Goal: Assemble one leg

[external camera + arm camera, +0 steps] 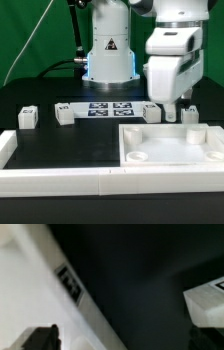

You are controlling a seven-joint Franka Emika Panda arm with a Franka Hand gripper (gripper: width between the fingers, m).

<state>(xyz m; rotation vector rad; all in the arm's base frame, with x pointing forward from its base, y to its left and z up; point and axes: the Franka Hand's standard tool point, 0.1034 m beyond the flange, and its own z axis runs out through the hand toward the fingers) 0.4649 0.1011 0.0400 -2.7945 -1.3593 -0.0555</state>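
Several small white legs stand on the black table in the exterior view: two at the left [27,117] [65,113] and two at the right [152,112] [190,114], just behind the large white tray piece [170,150]. My gripper [178,106] hangs low between the two right legs, touching neither. In the wrist view the gripper [124,339] is open and holds nothing. A white part with a black marker [70,283] lies by one finger [40,339]. Another white marked part [205,300] is by the other finger. I cannot tell which part each is.
The marker board [108,108] lies flat in front of the robot base [108,55]. A long white rail [60,178] runs along the table's front edge, in front of the tray piece.
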